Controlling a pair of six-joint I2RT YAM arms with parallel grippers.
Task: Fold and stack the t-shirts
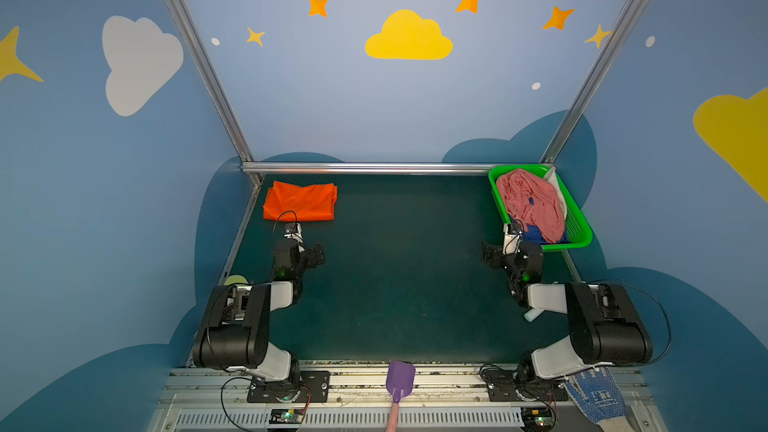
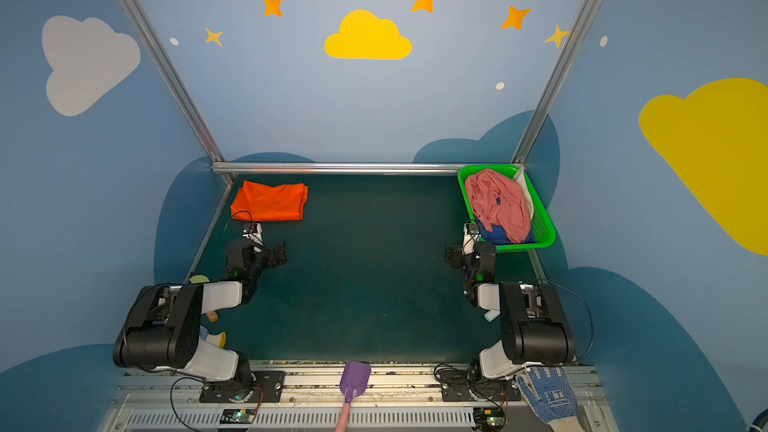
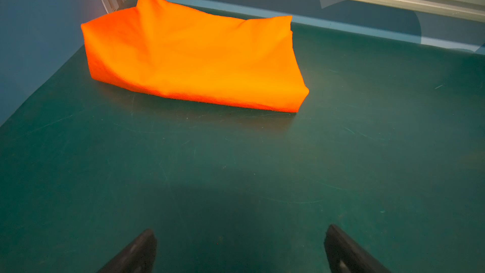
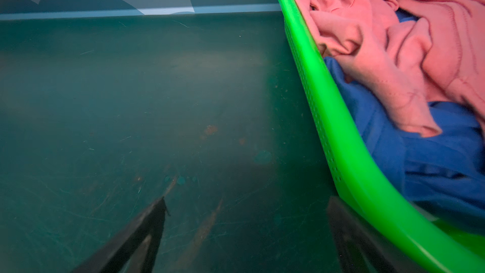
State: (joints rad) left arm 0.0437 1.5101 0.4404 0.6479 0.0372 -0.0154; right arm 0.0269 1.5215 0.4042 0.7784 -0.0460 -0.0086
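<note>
A folded bright orange t-shirt (image 1: 300,201) (image 2: 270,202) (image 3: 194,59) lies at the back left corner of the dark green mat. A crumpled pink t-shirt (image 1: 532,201) (image 2: 498,201) (image 4: 380,35) sits in the green basket (image 1: 577,222) (image 2: 543,222) (image 4: 328,116) at the back right, on top of a dark blue t-shirt (image 1: 536,235) (image 2: 492,235) (image 4: 420,153). My left gripper (image 1: 300,248) (image 2: 259,249) (image 3: 241,231) hovers open and empty just in front of the orange shirt. My right gripper (image 1: 511,253) (image 2: 471,253) (image 4: 246,200) is open and empty beside the basket's near left corner.
A metal rail (image 1: 374,167) closes the back edge, and walls stand on both sides. A white cloth (image 1: 557,184) lines the basket's far side. A purple scoop (image 1: 400,376) and a blue-dotted glove (image 1: 594,396) lie on the front frame. Small objects (image 2: 212,317) sit by the left arm.
</note>
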